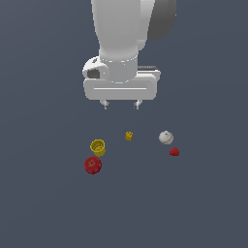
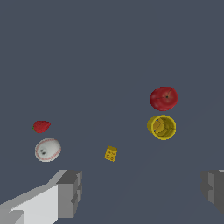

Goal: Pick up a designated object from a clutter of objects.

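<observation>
The designated object is a round dark-red apple (image 1: 92, 164) (image 2: 164, 98) with a small stem dimple, lying on the grey floor at the exterior view's left, right beside a yellow cup (image 1: 98, 147) (image 2: 162, 127). My gripper (image 1: 120, 104) (image 2: 141, 190) hangs well above the clutter, open, with nothing between its fingers (image 2: 70, 192). It is apart from the apple, which lies lower and toward the exterior view's left of it.
A tiny yellow block (image 1: 129, 136) (image 2: 110, 153) lies roughly under the gripper. A white ball (image 1: 165, 137) (image 2: 47, 149) and a small red lump (image 1: 174, 152) (image 2: 41, 126) lie together at the exterior view's right. The floor is flat dark grey.
</observation>
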`<state>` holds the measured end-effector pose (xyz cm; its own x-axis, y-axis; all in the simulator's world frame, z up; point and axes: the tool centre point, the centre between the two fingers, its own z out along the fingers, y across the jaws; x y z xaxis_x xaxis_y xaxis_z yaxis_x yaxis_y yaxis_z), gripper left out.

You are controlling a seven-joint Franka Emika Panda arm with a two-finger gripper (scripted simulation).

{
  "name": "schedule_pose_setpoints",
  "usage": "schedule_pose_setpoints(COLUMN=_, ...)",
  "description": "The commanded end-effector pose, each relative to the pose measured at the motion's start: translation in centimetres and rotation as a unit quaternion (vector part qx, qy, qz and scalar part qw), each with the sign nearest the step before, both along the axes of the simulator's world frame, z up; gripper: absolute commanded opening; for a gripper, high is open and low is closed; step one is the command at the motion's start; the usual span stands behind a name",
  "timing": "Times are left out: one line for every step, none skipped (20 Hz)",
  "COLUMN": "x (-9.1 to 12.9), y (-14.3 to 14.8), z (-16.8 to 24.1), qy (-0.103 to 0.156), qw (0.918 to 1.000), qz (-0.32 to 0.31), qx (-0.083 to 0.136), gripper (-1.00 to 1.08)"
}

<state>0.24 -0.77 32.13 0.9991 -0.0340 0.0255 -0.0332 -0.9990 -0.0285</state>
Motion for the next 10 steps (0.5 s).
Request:
schedule_pose_setpoints(x=0.0, y=0.0, z=0.0, qy=0.000, qw=1.0000, qz=0.000, qx=0.000, gripper=1.00)
schedule_pose_setpoints(x=0.0, y=0.0, z=0.0, qy=0.000, qw=1.0000, qz=0.000, qx=0.000, gripper=1.00)
schedule_pose_setpoints(x=0.0, y=-0.1, z=-0.1, qy=0.000, qw=1.0000, qz=0.000, qx=0.000, gripper=1.00)
schedule_pose_setpoints(x=0.0, y=-0.2, z=-0.1, qy=0.001, qw=1.0000, qz=0.001, qx=0.000, gripper=1.00)
schedule_pose_setpoints(x=0.0, y=-0.4, z=-0.2, qy=0.002, qw=1.0000, qz=0.001, qx=0.001, gripper=1.00)
schedule_pose_setpoints(x=0.0, y=-0.6, z=-0.4, qy=0.003, qw=1.0000, qz=0.002, qx=0.001, gripper=1.00)
schedule_pose_setpoints(x=0.0, y=-0.8, z=-0.5, qy=0.004, qw=1.0000, qz=0.002, qx=0.002, gripper=1.00)
schedule_pose_setpoints(x=0.0, y=-1.0, z=-0.7, qy=0.005, qw=1.0000, qz=0.003, qx=0.002, gripper=1.00)
schedule_pose_setpoints(x=0.0, y=-1.2, z=-0.8, qy=0.006, qw=1.0000, qz=0.004, qx=0.003, gripper=1.00)
schedule_pose_setpoints(x=0.0, y=-1.3, z=-0.9, qy=0.006, qw=1.0000, qz=0.004, qx=0.003, gripper=1.00)
